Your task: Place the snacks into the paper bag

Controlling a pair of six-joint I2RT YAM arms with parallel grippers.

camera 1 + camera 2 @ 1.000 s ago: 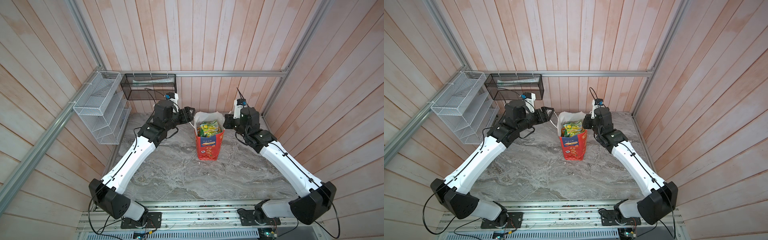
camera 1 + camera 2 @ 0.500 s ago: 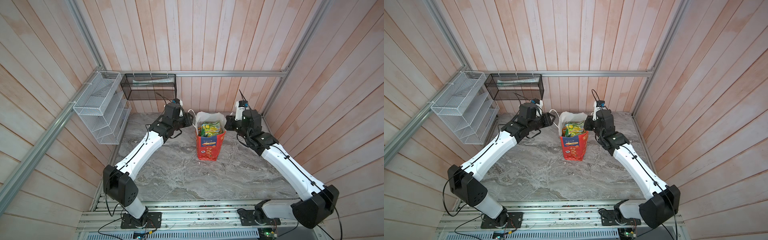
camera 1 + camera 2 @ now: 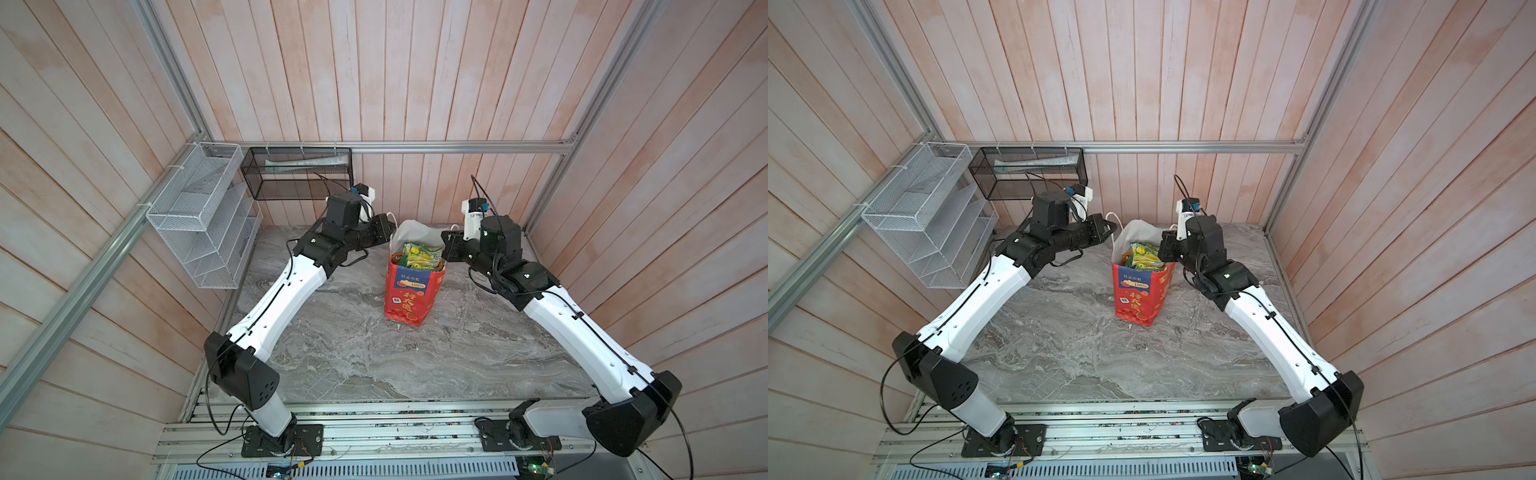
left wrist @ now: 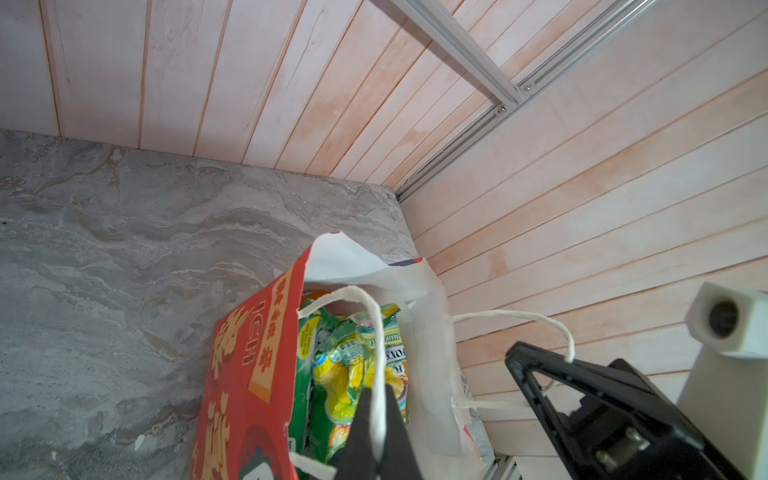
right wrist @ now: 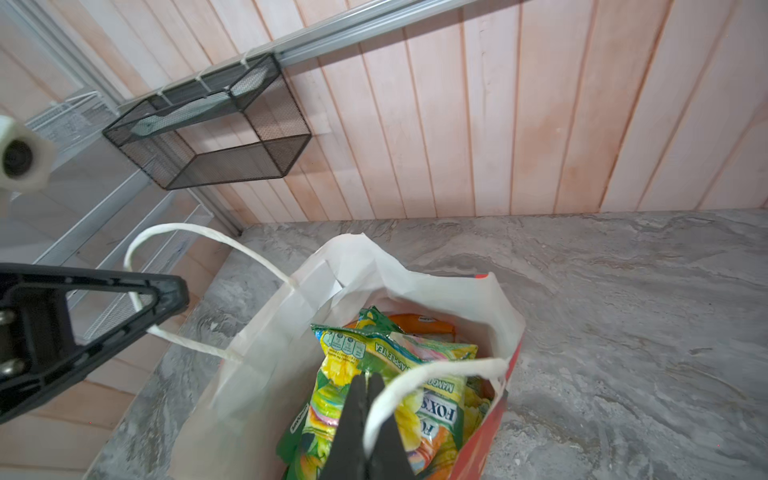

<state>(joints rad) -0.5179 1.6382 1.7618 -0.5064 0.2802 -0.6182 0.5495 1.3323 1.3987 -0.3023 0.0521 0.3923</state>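
Starting at the near edge, the table (image 3: 353,365) shows no loose packets, so I judge the packing done. The snacks (image 3: 417,255) stand inside the bag (image 3: 409,299), which sits at table centre, a little toward 12 o'clock. Green-yellow packets reach nearly to its rim, with an orange one behind them.

The left pincer (image 4: 376,415) is clamped on the left cord (image 4: 374,340). The right pincer (image 5: 366,399) is clamped on the right cord (image 5: 432,368).

Several things could go wrong, as I judge it. An uneven pull on the cords could tip the tall bag, loaded high as it is. A sharp tug could tear the paper where the cords are fixed. The thin cord could slip from the tips. With one side raised alone, the top packets could spill.

In both top views the left pincer sits at 10 o'clock of the bag's mouth and the right at 3 o'clock. Each is just beside the rim, so the snacks lie between the two tips.

Farther off, at 10 to 11 o'clock, hang a white basket (image 3: 199,216) and a black basket (image 3: 297,174), well apart from the bag.
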